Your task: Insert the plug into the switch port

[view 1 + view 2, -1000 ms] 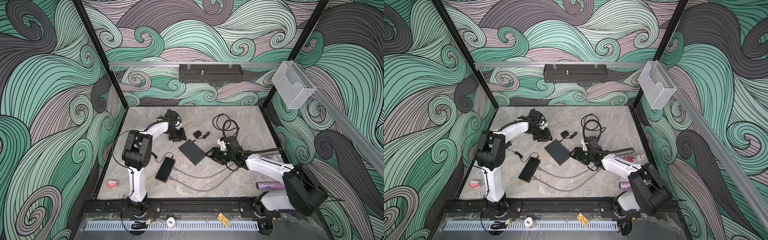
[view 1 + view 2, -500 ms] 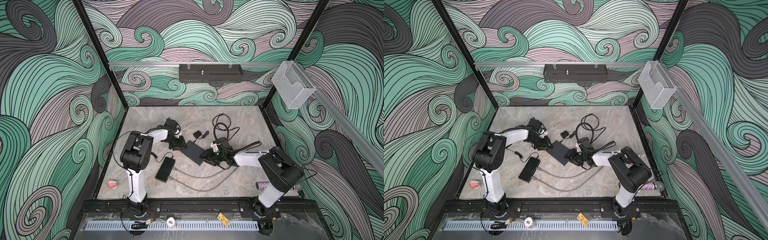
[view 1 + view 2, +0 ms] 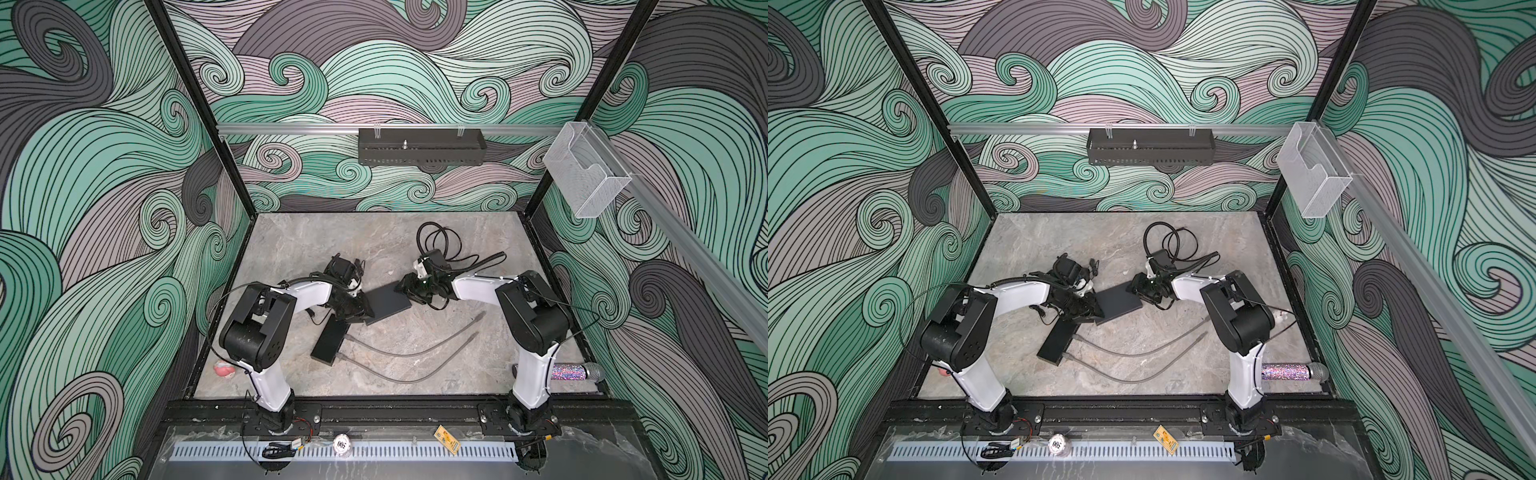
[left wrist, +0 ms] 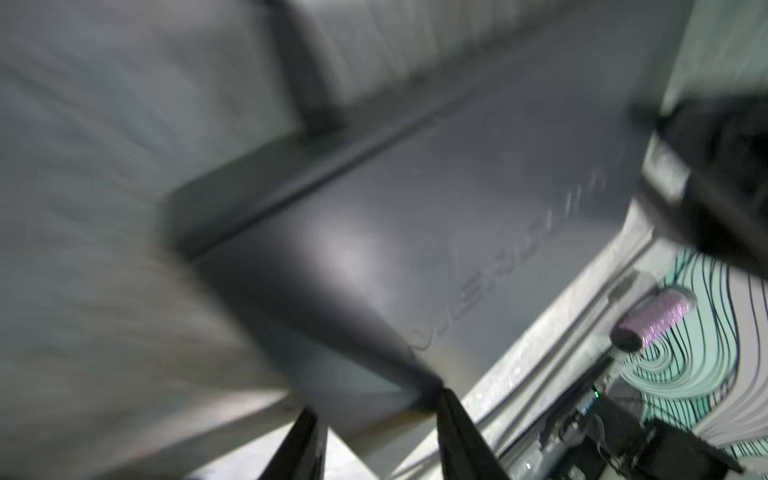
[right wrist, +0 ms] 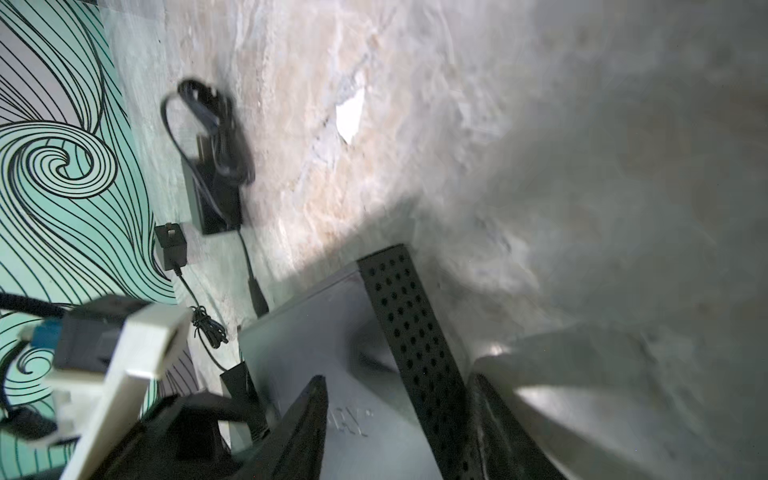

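Observation:
The switch (image 3: 388,303) (image 3: 1119,302) is a flat dark grey box mid-floor. My left gripper (image 3: 360,309) (image 3: 1090,309) is at its left end. In the blurred left wrist view a corner of the switch (image 4: 415,208) reaches the tips of the left gripper (image 4: 378,403), whose jaws stand apart. My right gripper (image 3: 405,286) (image 5: 399,377) straddles the right end, one finger over the top face and one beside the perforated side (image 5: 407,324); contact is unclear. The plug (image 5: 257,297) is in the switch's back edge, near its corner, cabled to a black adapter (image 5: 216,195).
A black box (image 3: 330,345) with two grey cables (image 3: 415,353) lies in front of the switch. A coiled black cable (image 3: 436,241) sits behind the right gripper. A glitter microphone (image 3: 575,371) lies at the front right, a pink object (image 3: 224,369) at the front left, and a small adapter (image 5: 170,245) near the wall.
The right arm has swung in and brought its gripper onto the switch's right end. The left gripper has come forward from the back to the switch's left end.

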`<act>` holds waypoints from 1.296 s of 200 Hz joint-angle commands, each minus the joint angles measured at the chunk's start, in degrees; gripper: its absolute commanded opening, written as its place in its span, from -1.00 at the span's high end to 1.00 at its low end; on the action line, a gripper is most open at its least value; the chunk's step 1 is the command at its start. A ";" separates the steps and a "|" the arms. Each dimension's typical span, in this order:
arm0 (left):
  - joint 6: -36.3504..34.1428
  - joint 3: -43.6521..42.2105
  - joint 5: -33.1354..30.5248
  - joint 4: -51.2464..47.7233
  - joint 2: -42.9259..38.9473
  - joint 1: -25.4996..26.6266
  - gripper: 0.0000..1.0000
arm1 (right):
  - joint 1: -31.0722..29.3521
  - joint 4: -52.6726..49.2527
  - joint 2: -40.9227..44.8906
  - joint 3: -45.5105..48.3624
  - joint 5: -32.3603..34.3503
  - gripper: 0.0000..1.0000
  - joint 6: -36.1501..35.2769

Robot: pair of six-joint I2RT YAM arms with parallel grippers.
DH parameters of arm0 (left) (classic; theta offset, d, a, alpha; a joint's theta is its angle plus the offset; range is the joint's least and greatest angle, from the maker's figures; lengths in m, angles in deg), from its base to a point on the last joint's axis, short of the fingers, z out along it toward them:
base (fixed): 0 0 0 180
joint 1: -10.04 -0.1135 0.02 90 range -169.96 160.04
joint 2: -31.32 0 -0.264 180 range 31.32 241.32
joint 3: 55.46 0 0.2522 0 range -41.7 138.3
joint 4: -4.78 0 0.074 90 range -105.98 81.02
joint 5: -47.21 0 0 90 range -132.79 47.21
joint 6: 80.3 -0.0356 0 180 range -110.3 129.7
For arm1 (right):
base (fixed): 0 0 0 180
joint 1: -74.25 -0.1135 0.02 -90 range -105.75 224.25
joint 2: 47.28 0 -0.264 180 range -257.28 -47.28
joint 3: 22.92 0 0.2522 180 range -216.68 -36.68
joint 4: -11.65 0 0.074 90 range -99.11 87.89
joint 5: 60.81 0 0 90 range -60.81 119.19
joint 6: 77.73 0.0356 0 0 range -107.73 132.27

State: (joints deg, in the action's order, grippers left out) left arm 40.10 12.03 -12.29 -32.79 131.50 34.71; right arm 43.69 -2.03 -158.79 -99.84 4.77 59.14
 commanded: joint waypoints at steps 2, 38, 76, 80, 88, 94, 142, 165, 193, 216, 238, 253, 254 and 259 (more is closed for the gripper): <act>2.05 -1.96 3.30 3.39 2.41 3.90 0.17 | -2.48 -2.93 -1.55 -2.56 -5.12 -0.09 -3.30; 1.06 0.17 3.41 1.81 3.23 3.90 0.17 | -0.63 -5.57 -0.10 -2.20 -3.34 -0.12 -6.27; -1.65 5.56 1.76 -3.34 0.80 3.64 0.15 | 3.60 -12.81 5.24 -1.88 1.41 -0.17 -14.43; -2.09 6.30 1.75 -4.03 0.54 3.61 0.14 | 4.06 -13.80 6.09 -1.89 2.08 -0.17 -15.41; -2.70 7.73 1.92 -5.05 0.22 3.55 0.14 | 4.98 -15.57 7.86 -1.68 3.84 -0.18 -16.92; -3.03 8.63 2.12 -5.56 0.13 3.55 0.13 | 5.81 -16.98 9.24 -1.42 5.27 -0.18 -17.56; 2.61 9.87 6.71 1.23 2.79 4.23 0.13 | 10.31 -23.47 19.81 2.23 13.50 -0.28 -18.69; 2.31 11.02 6.53 1.09 2.00 4.18 0.13 | 10.88 -27.64 21.74 2.77 17.83 -0.29 -20.29; -3.88 17.98 4.71 -8.04 0.90 3.30 0.14 | 11.22 -28.49 21.99 4.99 21.98 -0.24 -18.77; -8.96 24.68 4.61 -14.15 -0.40 2.20 0.13 | 11.56 -27.46 20.03 5.07 23.59 -0.19 -18.32; -14.16 29.02 3.92 -17.12 -2.04 1.97 0.11 | 12.08 -27.67 15.62 2.03 23.43 -0.14 -17.69; -15.96 28.65 1.12 -17.09 -3.73 1.97 0.05 | 12.70 -27.51 12.88 -0.09 22.92 -0.09 -16.02; -16.01 28.50 1.00 -17.03 -3.79 1.97 0.04 | 12.75 -27.46 12.66 -0.19 22.88 -0.09 -15.84; -16.35 27.69 0.60 -16.25 -4.60 1.97 0.01 | 12.87 -27.34 11.74 -0.81 22.78 -0.07 -15.18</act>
State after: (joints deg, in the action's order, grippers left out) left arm 29.82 39.73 -8.55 -44.79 130.56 36.96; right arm 55.58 -29.22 -143.40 -97.28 26.21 41.46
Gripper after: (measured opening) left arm 0.469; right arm 0.549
